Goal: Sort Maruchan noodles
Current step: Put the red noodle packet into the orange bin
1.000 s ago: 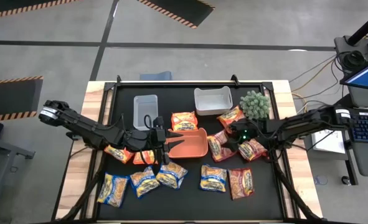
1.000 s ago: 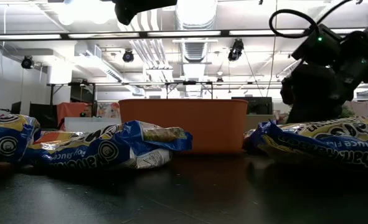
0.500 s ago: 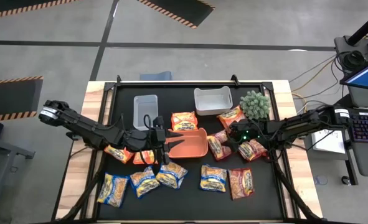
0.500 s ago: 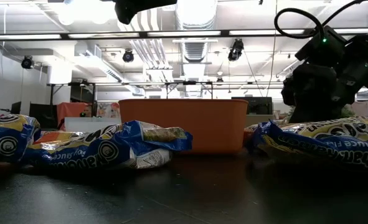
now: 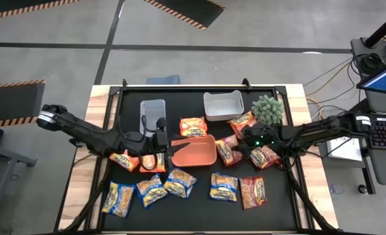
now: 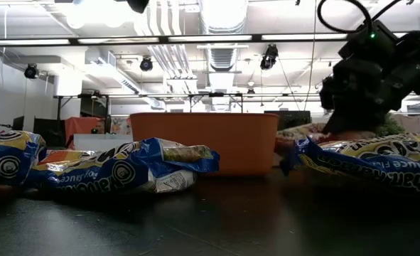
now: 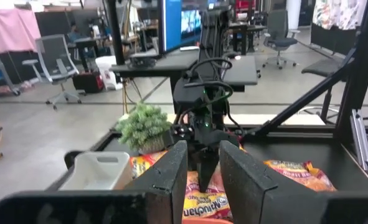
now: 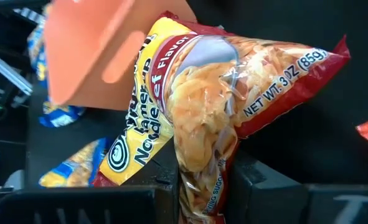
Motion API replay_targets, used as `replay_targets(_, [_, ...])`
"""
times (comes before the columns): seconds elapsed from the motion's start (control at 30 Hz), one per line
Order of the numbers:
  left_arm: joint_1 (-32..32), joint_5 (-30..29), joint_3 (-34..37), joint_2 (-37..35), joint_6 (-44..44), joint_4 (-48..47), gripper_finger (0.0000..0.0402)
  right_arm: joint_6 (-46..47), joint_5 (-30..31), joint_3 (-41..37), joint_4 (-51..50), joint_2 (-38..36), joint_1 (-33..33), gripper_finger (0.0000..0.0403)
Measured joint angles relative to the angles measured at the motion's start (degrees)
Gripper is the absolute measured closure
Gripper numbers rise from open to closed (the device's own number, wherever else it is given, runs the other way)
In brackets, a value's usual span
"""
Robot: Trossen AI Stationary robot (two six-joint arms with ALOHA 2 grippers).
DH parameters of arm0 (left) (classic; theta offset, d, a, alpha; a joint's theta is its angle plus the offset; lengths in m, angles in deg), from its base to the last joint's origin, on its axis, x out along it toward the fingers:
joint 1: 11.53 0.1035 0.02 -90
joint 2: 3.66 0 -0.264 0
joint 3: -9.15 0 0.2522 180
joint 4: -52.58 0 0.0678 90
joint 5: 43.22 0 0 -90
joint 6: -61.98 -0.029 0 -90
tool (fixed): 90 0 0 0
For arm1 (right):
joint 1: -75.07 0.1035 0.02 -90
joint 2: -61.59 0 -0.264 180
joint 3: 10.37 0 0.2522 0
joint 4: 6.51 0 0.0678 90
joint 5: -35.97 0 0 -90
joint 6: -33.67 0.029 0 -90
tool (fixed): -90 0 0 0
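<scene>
Five shiny flat ramen packets lie in a loose row along the near edge of the black table mat (image 5: 199,219): three blue-and-yellow packets (image 5: 150,190) at about seven o'clock from the mat's centre, one more blue-and-yellow packet (image 5: 223,187) at six o'clock, and a red packet (image 5: 253,191) at five o'clock. Narrow strips of bare mat separate them from the near rim.

Further in, the left gripper (image 5: 168,145) sits at the nine o'clock rim of the shallow orange plastic bin (image 5: 194,151), its fingers nearly together on that rim. Two orange packets (image 5: 139,161) lie under its arm.

At three o'clock from the bin, the right gripper (image 5: 238,149) is pinched on a red-and-yellow ramen packet (image 8: 202,106); the right wrist view shows the packet squeezed between both fingers, its end beside the bin's corner. Another red packet (image 5: 265,156) lies just beyond.

Farther back sit an orange packet (image 5: 193,126), a clear bin (image 5: 152,115), a white bin (image 5: 223,106) and a small green potted plant (image 5: 267,109), all close to the far rim.
</scene>
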Motion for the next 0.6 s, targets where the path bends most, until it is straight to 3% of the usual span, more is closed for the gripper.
replay_targets(0.37, [-0.1,-12.5,0.0,-9.1,1.1,-15.8,0.0325,0.9,-0.1,2.1,-3.6,-11.6,0.0,0.0343])
replay_targets(0.47, [-0.1,-12.2,0.0,-9.6,3.6,-20.2,0.0325,-1.8,1.1,6.9,-11.8,-13.9,0.0,0.0343])
replay_targets(0.6, [-0.2,-6.5,0.1,-9.4,7.5,-27.5,0.0325,-8.5,4.6,15.7,-22.6,-14.2,0.0,0.0343])
